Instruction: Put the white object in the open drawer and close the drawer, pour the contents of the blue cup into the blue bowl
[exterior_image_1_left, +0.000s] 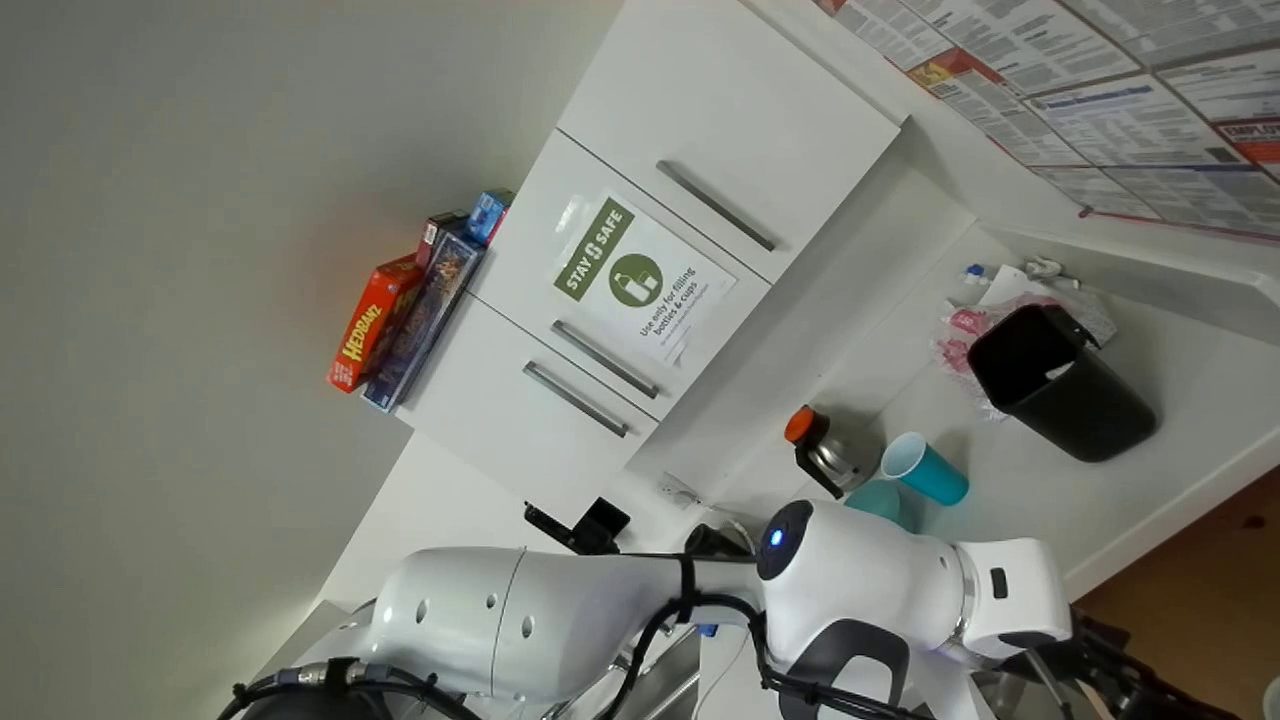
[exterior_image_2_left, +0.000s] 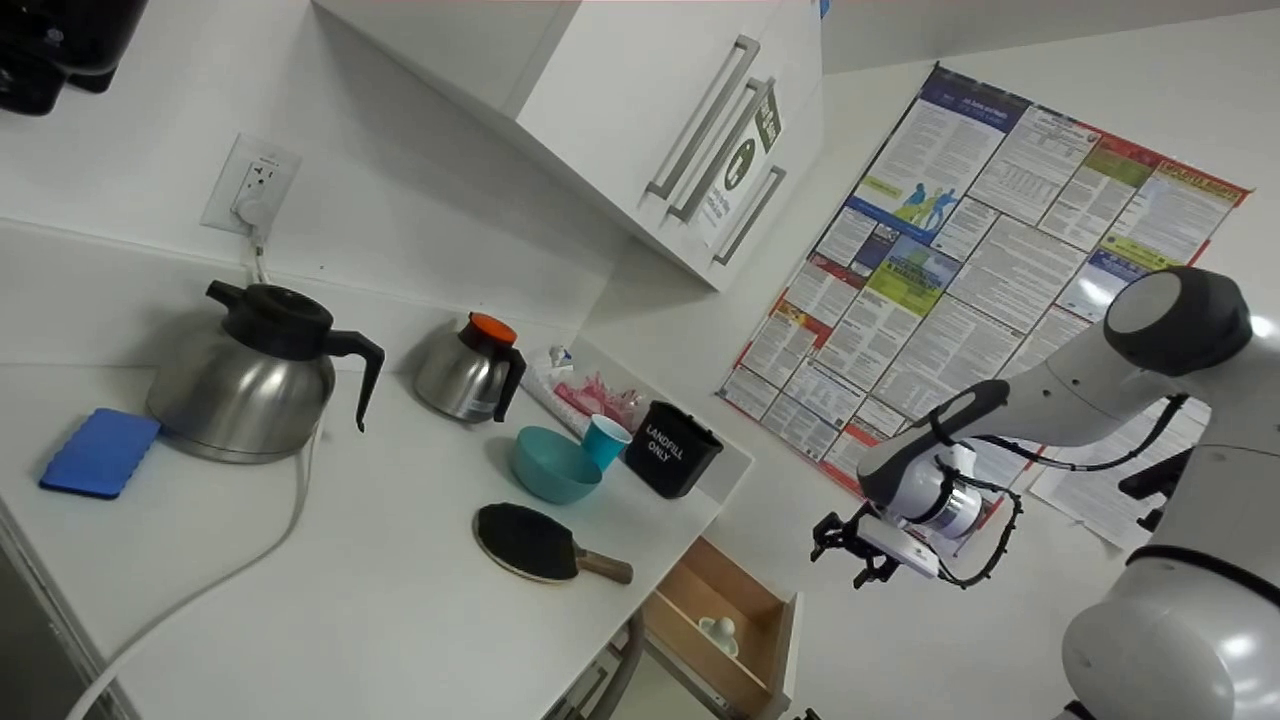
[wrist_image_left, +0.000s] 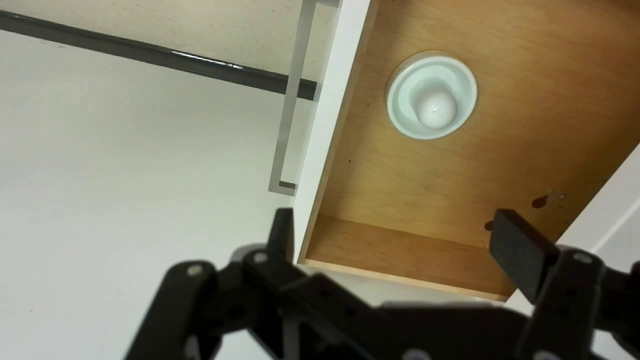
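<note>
In the wrist view the claw (wrist_image_left: 396, 225) is released, its fingers spread wide with nothing between them, above the pulled-out wooden drawer (wrist_image_left: 425, 185). The white oval dish (wrist_image_left: 432, 95) with its rounded knob sits on the drawer's bottom, so I'd call the stowing done and the shutting next. Were I coaching, I'd have the fingers brought together, lowered outside the front, pressed flat near the middle of the metal handle (wrist_image_left: 291, 100) and driven straight inward; shoving at a corner may make it bind, and a stray fingertip could snag.

In an exterior view the Panda arm (exterior_image_2_left: 1090, 400) bends sharply, forearm slanting toward the claw, which hangs clear above the drawer. The light-blue cup (exterior_image_2_left: 606, 440) stands just beside the teal bowl (exterior_image_2_left: 555, 468) on the table (exterior_image_2_left: 400, 580); the pour comes later, I'd judge.

In an exterior view the wrist (exterior_image_1_left: 1030, 590) ends by the table's edge, the claw beyond it, fingers too muddled to read; the arm partly hides the bowl.
</note>
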